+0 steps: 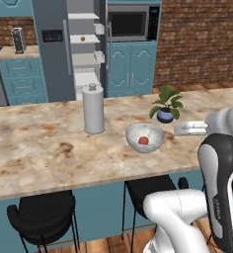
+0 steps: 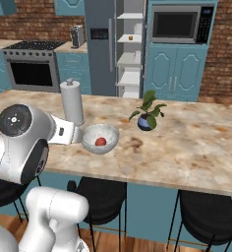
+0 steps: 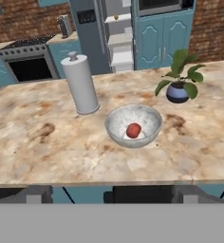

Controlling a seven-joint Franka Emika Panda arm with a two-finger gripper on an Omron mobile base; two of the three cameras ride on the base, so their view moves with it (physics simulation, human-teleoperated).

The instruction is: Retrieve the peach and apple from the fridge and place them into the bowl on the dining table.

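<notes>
Marbled beige dining table [image 3: 47, 156] carries the speckled pale bowl [image 3: 115, 124] ahead of wide-open, empty fingers [image 3: 187, 194]; red fruit [image 3: 133, 130] inside, orange fruit [image 3: 116, 17] awaits—retreat cleanly toward the dark grey fridge [image 3: 88, 33].

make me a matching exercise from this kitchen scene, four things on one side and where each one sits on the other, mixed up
Things:
1. red fruit
2. small orange fruit
3. potted plant
4. white canister

Places:
A. on a white shelf in the open fridge
B. on the dining table, left of the bowl
C. inside the bowl
D. on the dining table, right of the bowl

Pairs: 1-C, 2-A, 3-D, 4-B
</notes>
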